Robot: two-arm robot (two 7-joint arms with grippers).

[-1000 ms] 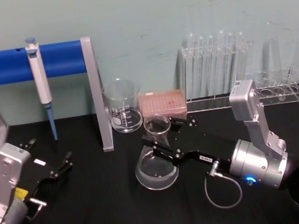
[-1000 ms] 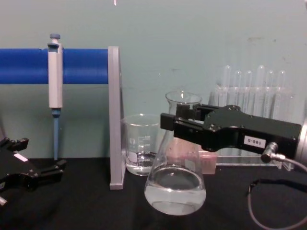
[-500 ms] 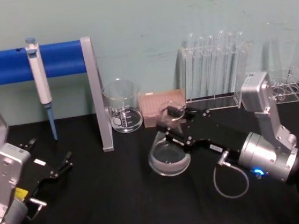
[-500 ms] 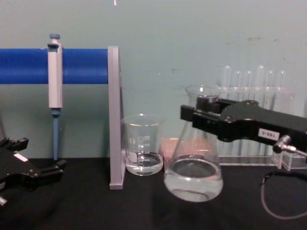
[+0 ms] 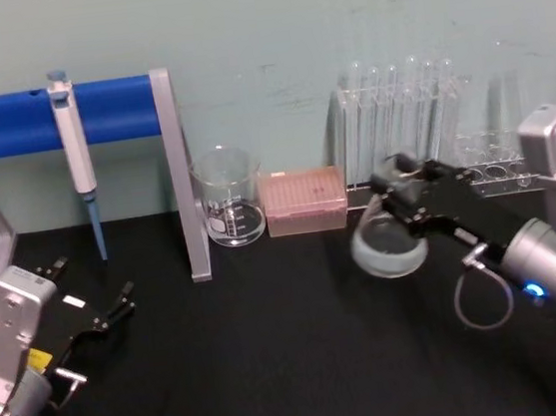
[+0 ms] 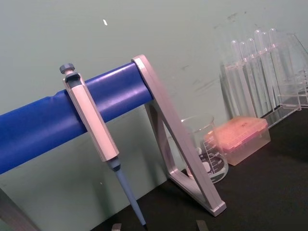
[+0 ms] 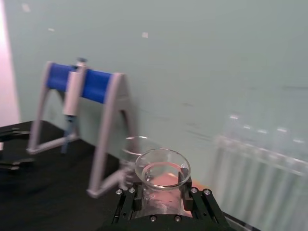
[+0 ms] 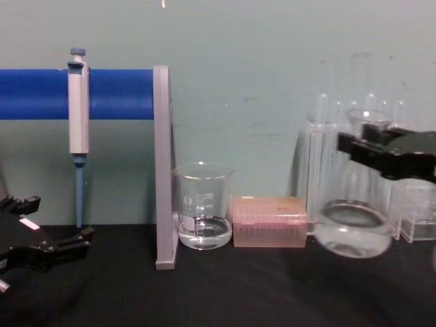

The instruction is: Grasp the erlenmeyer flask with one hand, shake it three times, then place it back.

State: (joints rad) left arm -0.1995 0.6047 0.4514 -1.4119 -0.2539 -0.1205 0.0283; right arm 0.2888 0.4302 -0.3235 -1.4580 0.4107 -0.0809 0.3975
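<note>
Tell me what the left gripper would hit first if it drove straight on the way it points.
Probably the grey stand upright, almost dead ahead of the open left gripper. The pipette hangs just beside that line; depth is unclear.

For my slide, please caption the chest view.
Right gripper holds the erlenmeyer flask by its neck before the test tubes; left gripper rests lower left.

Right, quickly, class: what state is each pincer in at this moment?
Left pincer: open, holding nothing.
Right pincer: shut on the erlenmeyer flask.
</note>
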